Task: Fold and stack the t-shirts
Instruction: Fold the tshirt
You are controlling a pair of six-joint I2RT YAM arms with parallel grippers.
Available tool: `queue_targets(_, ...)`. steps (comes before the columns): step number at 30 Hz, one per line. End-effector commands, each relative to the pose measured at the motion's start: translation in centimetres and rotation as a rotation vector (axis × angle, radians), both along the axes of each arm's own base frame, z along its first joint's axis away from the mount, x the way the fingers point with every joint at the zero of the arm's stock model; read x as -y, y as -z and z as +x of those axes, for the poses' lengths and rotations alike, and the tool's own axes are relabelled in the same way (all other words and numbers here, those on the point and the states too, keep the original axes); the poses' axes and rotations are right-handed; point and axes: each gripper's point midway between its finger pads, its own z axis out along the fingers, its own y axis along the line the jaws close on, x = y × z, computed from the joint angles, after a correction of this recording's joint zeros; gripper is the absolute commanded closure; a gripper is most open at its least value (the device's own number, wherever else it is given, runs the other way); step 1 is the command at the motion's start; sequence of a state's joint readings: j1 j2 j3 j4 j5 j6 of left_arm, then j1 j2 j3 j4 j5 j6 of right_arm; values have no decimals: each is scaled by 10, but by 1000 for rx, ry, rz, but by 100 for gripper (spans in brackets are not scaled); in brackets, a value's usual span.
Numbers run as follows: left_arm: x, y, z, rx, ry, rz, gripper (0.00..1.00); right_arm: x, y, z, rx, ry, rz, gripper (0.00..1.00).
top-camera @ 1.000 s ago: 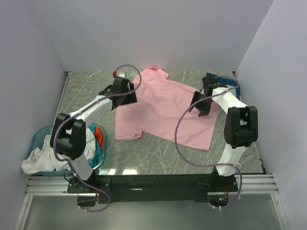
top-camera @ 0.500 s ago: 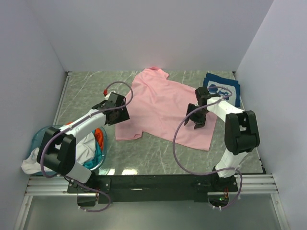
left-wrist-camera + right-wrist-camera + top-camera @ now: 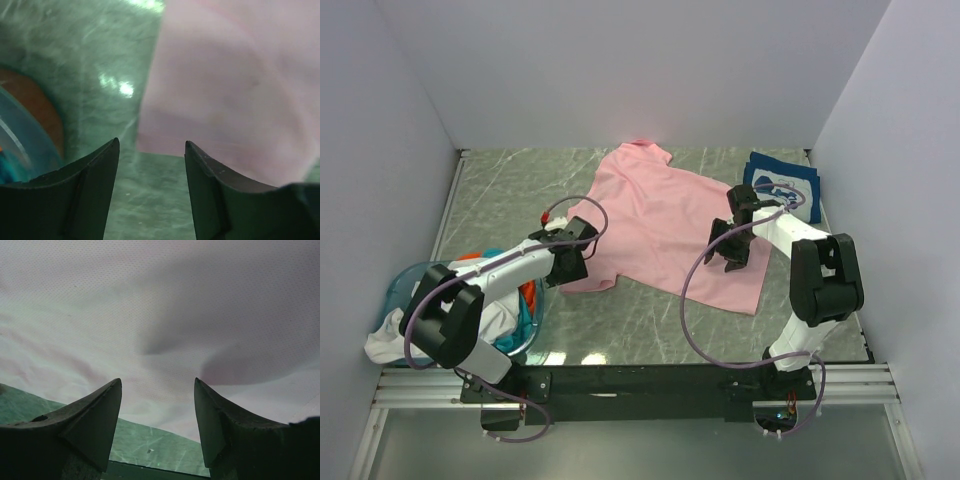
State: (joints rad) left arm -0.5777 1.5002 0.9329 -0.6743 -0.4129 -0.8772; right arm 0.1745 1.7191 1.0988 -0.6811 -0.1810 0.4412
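Note:
A light pink t-shirt [image 3: 660, 220] lies spread flat on the green marbled table. My left gripper [image 3: 572, 264] is open and empty, low over the shirt's near left corner; in the left wrist view that corner [image 3: 220, 85] lies just ahead of my open left gripper [image 3: 152, 150]. My right gripper [image 3: 728, 254] is open and empty above the shirt's right side; the right wrist view shows pink cloth [image 3: 165, 315] in front of the right gripper [image 3: 157, 385]. A folded navy t-shirt with white print [image 3: 782, 186] lies at the back right.
A translucent blue round basket [image 3: 408, 283] at the near left holds white, teal and orange cloth [image 3: 395, 335]. Its rim shows in the left wrist view [image 3: 20, 135]. White walls stand behind and on both sides. The table's front rail runs along the bottom.
My left gripper has moved toward me and down, from the middle of the shirt's left edge to its near left corner. My right gripper has moved toward me and slightly inward over the shirt.

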Motion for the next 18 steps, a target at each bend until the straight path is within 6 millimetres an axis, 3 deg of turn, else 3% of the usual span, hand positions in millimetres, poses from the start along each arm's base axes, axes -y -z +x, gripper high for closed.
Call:
queue_targets(1, -20, -1, -15, -3, -77, 54, 40, -4, -5, 4, 33, -4, 7, 34)
queue_targets(18, -11, 27, -20, -35, -68, 4, 55, -4, 2, 5, 16, -18, 3, 34)
